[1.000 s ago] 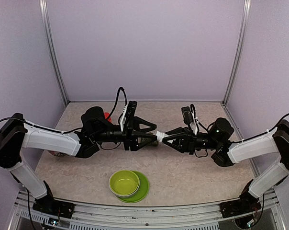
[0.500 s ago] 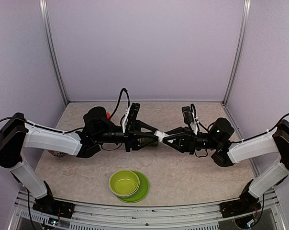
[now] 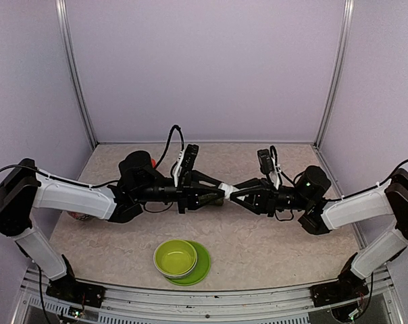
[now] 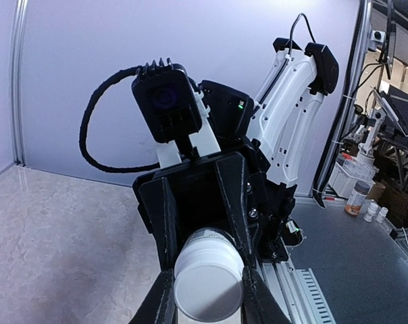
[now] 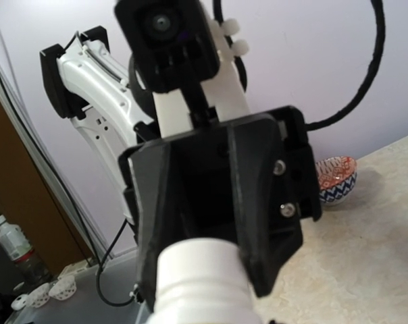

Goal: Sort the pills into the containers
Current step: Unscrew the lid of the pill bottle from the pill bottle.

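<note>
A white bottle (image 3: 225,190) hangs above the table's middle, held between both grippers. My right gripper (image 3: 235,192) is shut on its body. My left gripper (image 3: 217,194) faces it from the left and is shut on the bottle's white cap (image 4: 208,283); in the left wrist view both fingers (image 4: 158,302) press against the cap's sides. The right wrist view shows the white bottle (image 5: 202,287) running into the left gripper's jaws. No pills show. I cannot make out the containers; the arms hide the table beneath them.
A lime-green bowl (image 3: 175,257) sits on a green plate (image 3: 202,267) near the front edge. An orange-red bottle (image 3: 151,162) peeks out behind the left arm. A patterned bowl (image 3: 78,216) (image 5: 336,179) stands at the left, under that arm.
The left gripper's jaws have closed from wide open onto the bottle's cap, and it has slid slightly right toward the right gripper. The right arm has kept still.
</note>
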You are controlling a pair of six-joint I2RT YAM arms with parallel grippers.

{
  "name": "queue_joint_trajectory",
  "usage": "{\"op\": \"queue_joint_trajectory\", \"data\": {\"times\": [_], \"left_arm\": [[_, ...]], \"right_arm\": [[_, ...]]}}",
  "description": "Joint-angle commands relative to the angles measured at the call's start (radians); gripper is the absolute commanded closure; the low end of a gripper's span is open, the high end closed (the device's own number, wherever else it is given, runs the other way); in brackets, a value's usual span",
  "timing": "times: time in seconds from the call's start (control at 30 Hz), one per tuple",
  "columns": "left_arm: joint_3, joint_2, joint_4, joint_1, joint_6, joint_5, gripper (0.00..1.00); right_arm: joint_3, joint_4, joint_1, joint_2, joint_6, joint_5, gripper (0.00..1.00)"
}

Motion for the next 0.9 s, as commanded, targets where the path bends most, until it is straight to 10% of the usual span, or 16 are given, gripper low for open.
{"op": "queue_joint_trajectory", "data": {"times": [0.0,0.37,0.67,0.87], "left_arm": [[0.008,-0.005,0.0,-0.012,-0.053,-0.091,0.86],[0.006,-0.02,-0.034,-0.039,-0.269,-0.233,0.83],[-0.004,-0.051,-0.021,-0.059,-0.199,-0.231,0.08],[0.006,-0.024,0.047,-0.055,-0.156,-0.17,0.01]], "right_arm": [[-0.005,0.031,-0.011,-0.002,-0.028,0.012,0.78],[-0.006,-0.022,-0.024,-0.007,-0.106,0.04,0.78],[0.008,-0.044,-0.024,-0.042,-0.092,0.027,0.78],[0.012,-0.031,0.001,-0.029,-0.069,0.04,0.78]]}}
